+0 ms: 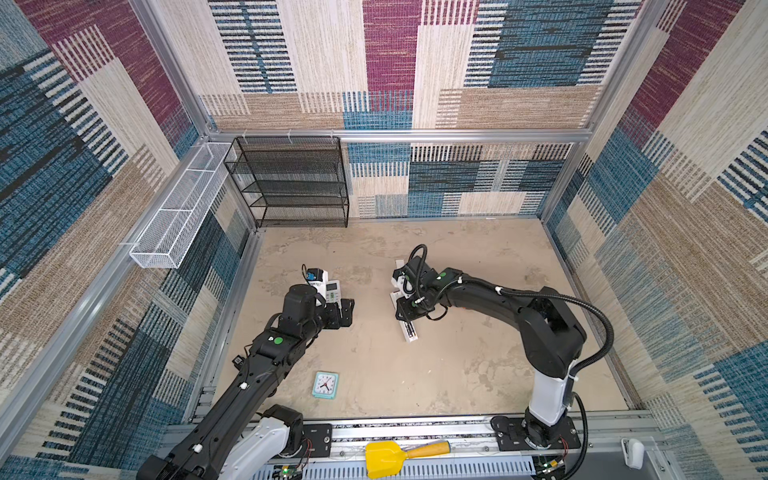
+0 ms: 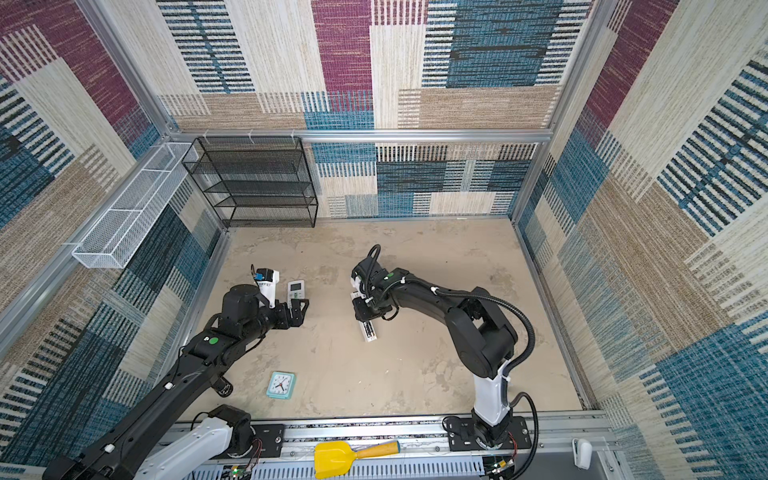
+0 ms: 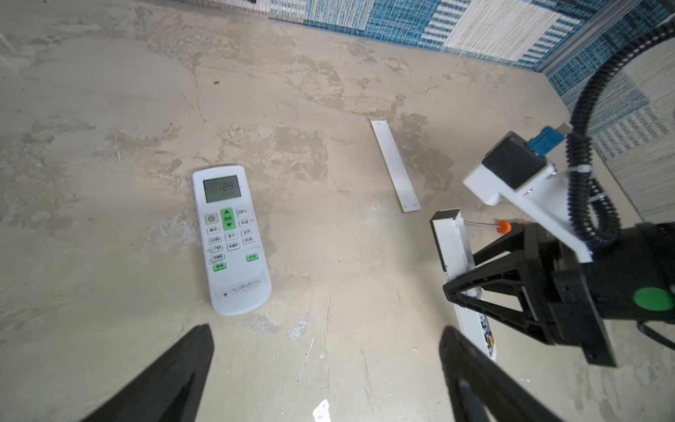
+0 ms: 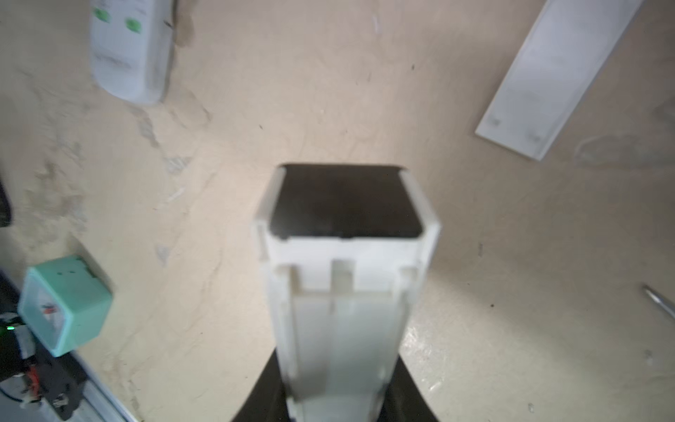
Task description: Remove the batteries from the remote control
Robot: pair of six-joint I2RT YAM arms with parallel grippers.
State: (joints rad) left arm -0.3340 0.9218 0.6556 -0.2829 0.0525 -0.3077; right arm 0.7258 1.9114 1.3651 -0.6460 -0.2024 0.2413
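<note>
- The right gripper (image 3: 471, 292) is clamped across the long white remote control (image 3: 452, 248). In the right wrist view its black fingers (image 4: 261, 402) press both sides of the casing, cut off by the bottom edge.
- In both top views the remote control is held at mid-frame above the table (image 1: 457, 374). The right wrist covers its middle, so only the end toward the lower frame shows clearly.
- The batteries (image 1: 409, 329) (image 2: 368, 330) appear there as two dark strips lying lengthwise, side by side, in the open back. They are too small to tell their ends or colour.
- In the right wrist view the open back is a blurred white trough with a centre rib and a dark square patch at its far end. The batteries cannot be made out there.
- The remote's upper end is raised off the table.
- The left gripper (image 3: 327, 330) is spread wide with nothing between its fingers. It sits at the lower end of a button-faced remote (image 3: 230, 237), and in a top view it hides that remote's lower half (image 1: 332, 288).
- A flat white cover (image 3: 394, 166) lies apart from the remote control, right of centre in the left wrist view.
- Of the screwdriver (image 3: 504, 226), only an orange knob and a thin shaft show, just beside the remote's upper end. The rest is behind the right gripper.
- A mint-green clock (image 1: 325, 385) sits lower centre-left, well apart.
</note>
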